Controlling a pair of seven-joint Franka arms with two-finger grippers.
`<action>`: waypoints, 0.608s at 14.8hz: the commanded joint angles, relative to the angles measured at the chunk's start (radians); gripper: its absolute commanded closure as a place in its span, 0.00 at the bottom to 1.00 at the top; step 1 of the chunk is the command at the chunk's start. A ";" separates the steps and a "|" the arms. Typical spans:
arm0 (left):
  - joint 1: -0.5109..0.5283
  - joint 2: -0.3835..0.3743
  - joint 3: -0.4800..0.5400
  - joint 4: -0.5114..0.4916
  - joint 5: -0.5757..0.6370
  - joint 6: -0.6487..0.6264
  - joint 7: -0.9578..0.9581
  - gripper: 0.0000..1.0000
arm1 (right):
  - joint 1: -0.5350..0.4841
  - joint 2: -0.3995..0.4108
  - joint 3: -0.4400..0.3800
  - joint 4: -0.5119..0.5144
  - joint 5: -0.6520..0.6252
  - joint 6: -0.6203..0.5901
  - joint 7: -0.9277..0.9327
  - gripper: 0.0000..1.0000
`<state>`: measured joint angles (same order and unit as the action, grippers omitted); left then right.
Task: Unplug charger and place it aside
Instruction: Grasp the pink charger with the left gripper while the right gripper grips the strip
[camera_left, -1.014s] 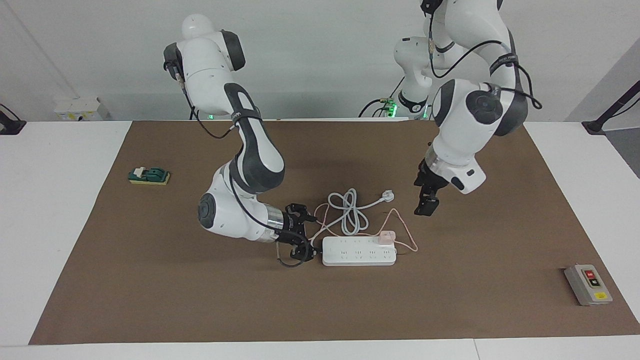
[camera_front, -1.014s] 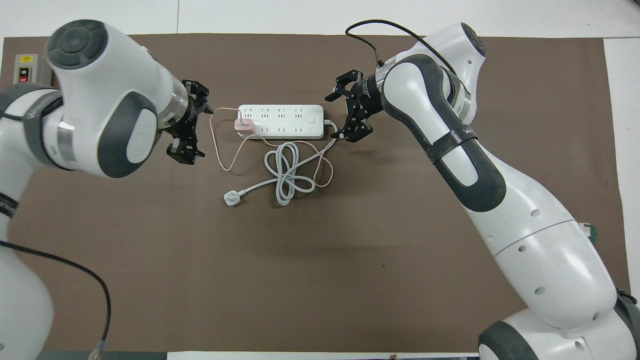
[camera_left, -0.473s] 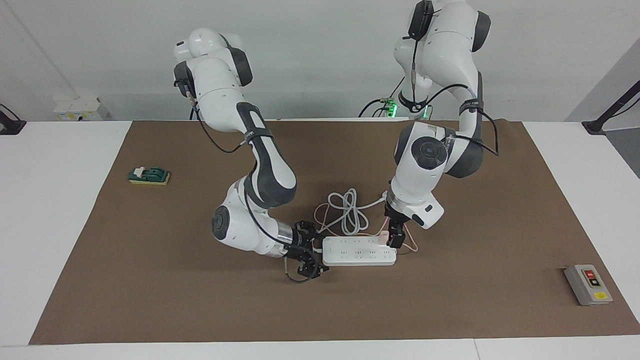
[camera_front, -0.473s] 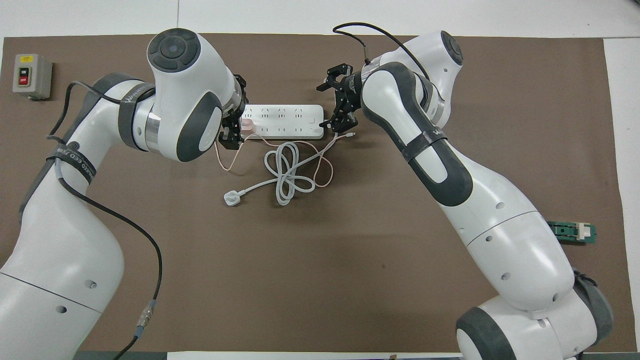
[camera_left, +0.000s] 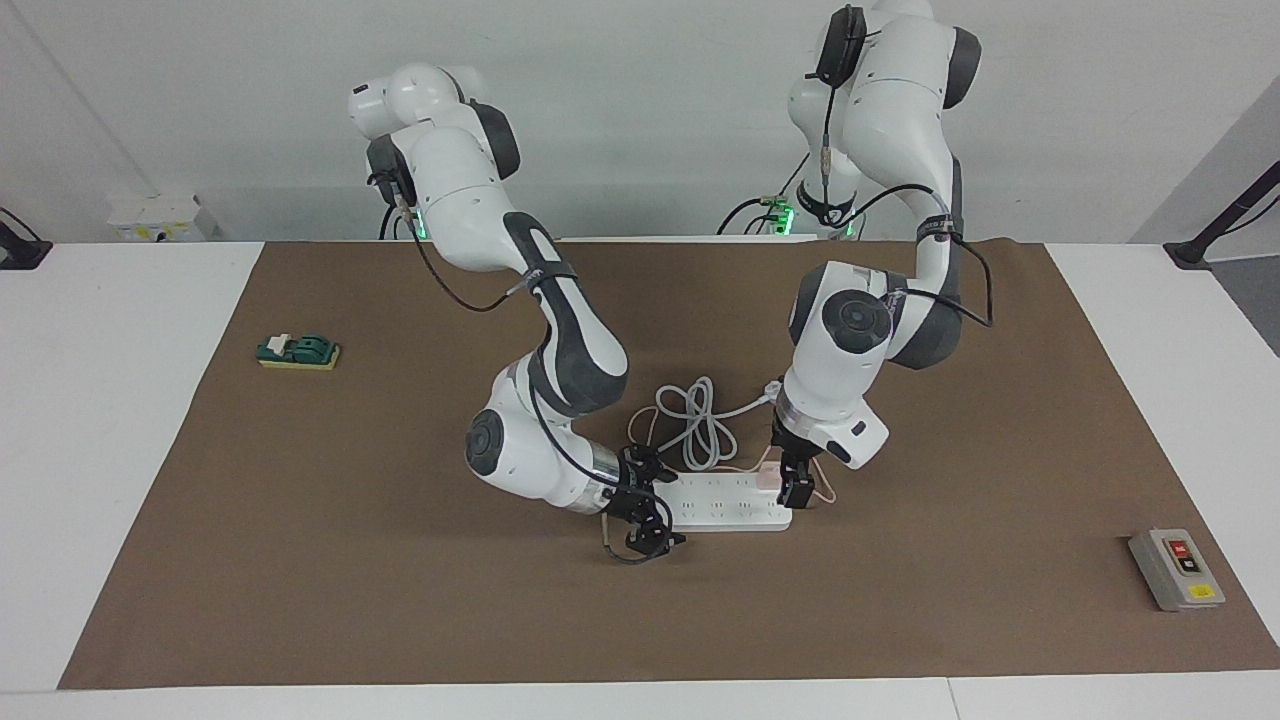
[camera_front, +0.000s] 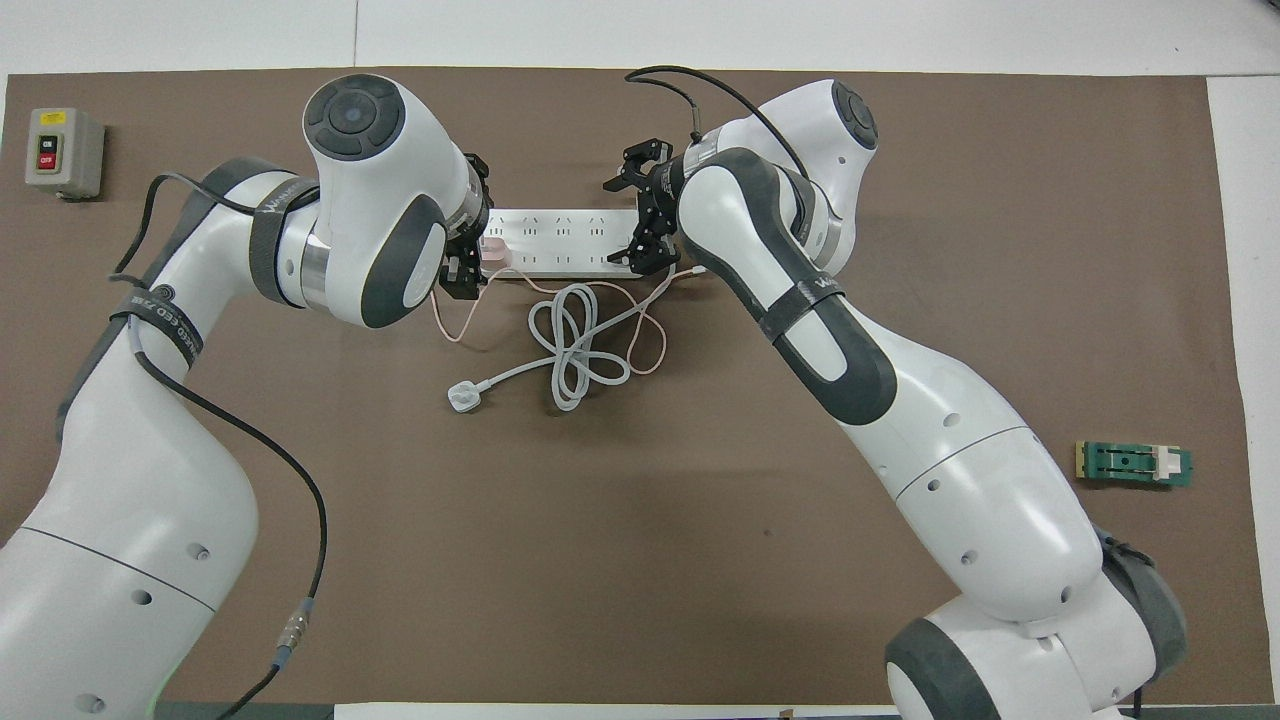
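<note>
Lowered left pincer (camera_left: 797, 487), fingers apart, now straddles the plugged-in charger (camera_left: 768, 478).

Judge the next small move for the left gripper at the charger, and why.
Probably close on the charger: the left gripper is open and down at it, the charger is plugged into the power strip, and the right gripper is at the strip's other end.

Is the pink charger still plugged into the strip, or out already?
Plugged in. The charger sits on the power strip at the left arm's end, with the left gripper down at it.
</note>
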<state>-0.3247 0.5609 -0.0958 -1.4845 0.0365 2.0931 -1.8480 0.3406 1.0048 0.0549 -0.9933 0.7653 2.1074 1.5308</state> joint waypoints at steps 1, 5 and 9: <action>-0.010 -0.009 0.008 -0.042 0.025 0.038 -0.025 0.00 | 0.006 0.034 -0.004 0.036 -0.001 0.029 0.014 0.00; -0.022 -0.027 0.010 -0.114 0.037 0.084 -0.026 0.00 | 0.021 0.044 -0.004 0.030 -0.014 0.045 -0.009 0.00; -0.022 -0.026 0.010 -0.114 0.037 0.093 -0.028 0.13 | 0.017 0.046 -0.006 0.019 -0.014 0.033 -0.049 0.00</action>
<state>-0.3361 0.5608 -0.0969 -1.5606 0.0571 2.1593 -1.8551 0.3586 1.0190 0.0553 -0.9930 0.7634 2.1291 1.5207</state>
